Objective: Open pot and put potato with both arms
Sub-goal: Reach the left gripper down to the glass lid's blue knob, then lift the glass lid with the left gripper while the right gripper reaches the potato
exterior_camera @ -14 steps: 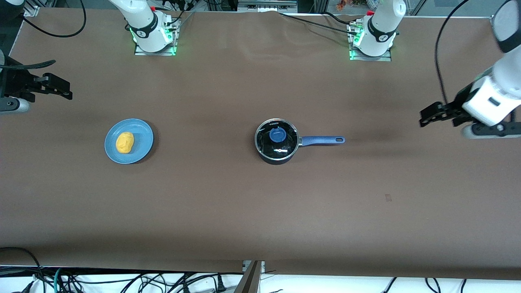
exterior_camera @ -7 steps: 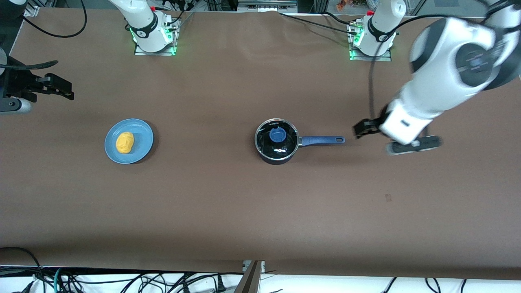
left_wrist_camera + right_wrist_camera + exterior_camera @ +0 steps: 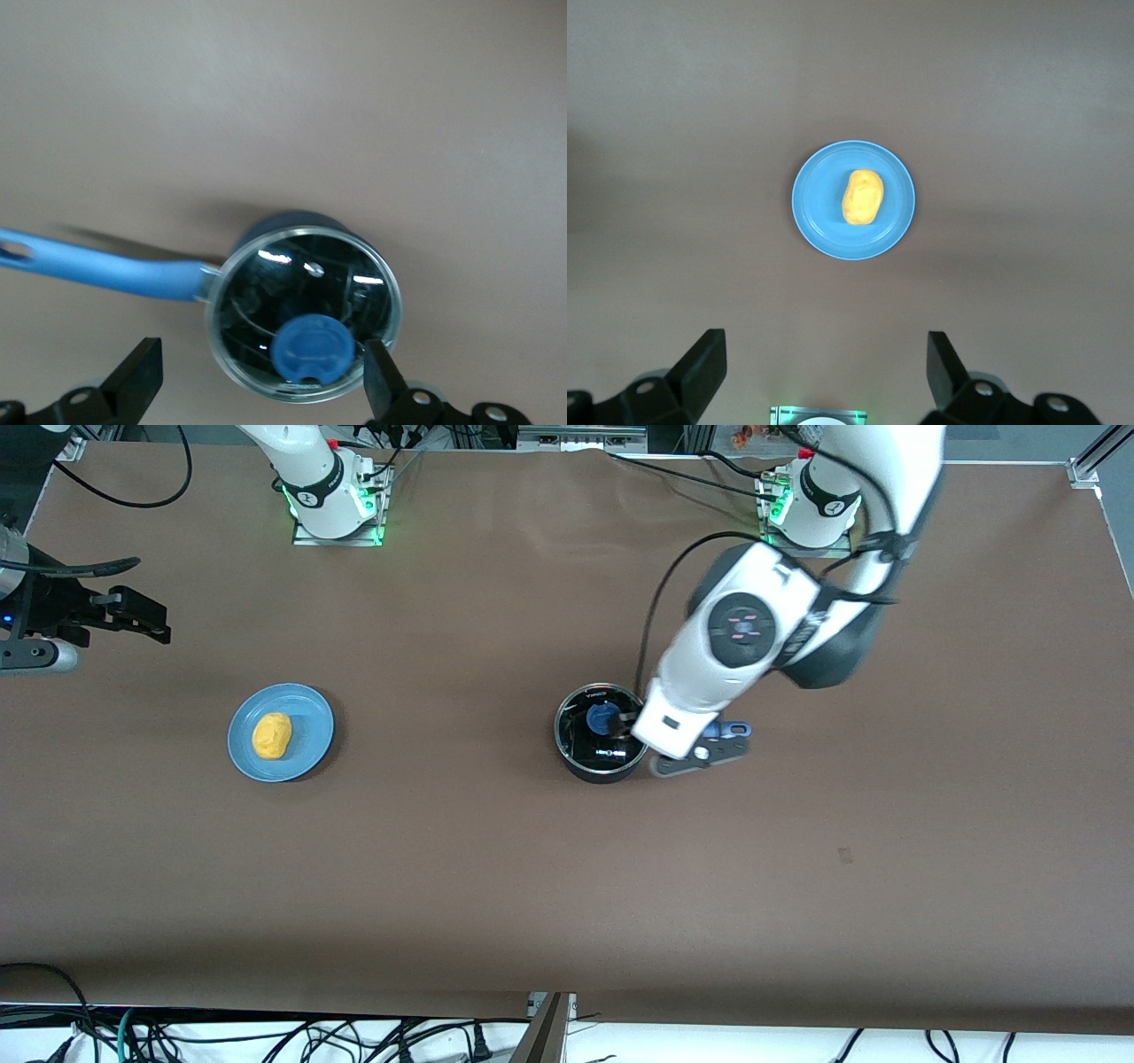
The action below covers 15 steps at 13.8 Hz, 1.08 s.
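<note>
The black pot [image 3: 595, 771] stands mid-table, its blue handle [image 3: 738, 730] pointing toward the left arm's end. Its glass lid [image 3: 586, 740] with a blue knob [image 3: 602, 715] is on it. My left gripper [image 3: 627, 724] is open over the pot at the handle side. In the left wrist view the pot [image 3: 292, 221], the knob [image 3: 312, 349] and the handle [image 3: 106, 270] show, and the right finger overlaps the lid's edge. The yellow potato [image 3: 272, 735] lies on a blue plate [image 3: 310, 708]. My right gripper [image 3: 133, 615] waits open at the right arm's end; its wrist view shows the potato [image 3: 862, 197].
The brown table carries only the pot and the plate [image 3: 819, 221]. Both arm bases [image 3: 337, 509] [image 3: 811, 514] glow green along the table edge farthest from the front camera. Cables hang below the edge nearest that camera.
My left arm has swung in from the left arm's end of the table to over the pot. My right gripper has barely shifted. Pot, lid, plate and potato have not moved.
</note>
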Motion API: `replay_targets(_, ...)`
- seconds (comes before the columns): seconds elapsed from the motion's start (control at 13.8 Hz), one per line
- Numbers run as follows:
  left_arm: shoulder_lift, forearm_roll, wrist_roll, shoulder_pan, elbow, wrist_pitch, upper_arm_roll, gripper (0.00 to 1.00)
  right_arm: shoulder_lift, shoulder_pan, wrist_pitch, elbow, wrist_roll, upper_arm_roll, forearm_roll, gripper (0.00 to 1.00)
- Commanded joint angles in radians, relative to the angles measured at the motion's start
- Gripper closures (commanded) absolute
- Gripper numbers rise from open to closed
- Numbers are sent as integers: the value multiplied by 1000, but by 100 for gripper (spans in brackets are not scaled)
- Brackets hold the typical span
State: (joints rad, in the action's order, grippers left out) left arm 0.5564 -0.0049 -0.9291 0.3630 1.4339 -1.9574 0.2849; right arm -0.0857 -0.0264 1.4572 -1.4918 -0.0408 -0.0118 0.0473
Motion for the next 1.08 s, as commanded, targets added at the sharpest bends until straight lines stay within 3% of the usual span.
replay_targets(0.0,80,75,-103,63,-46,-24,-15,0,-8,3,-1,19,7,1,0,0)
replay_targets(0.65,155,97,-131,116,-32,-28,-18,1,-34,-1,8,15,9,0,-12,0)
replay_targets(0.87,174,97,-139,123,-32,-46,-18,11,-60,3,20,10,9,-1,-14,0)
replay_targets(1.01,172,97,-140,122,-35,-44,-20,26,-92,3,22,11,7,0,-4,0)
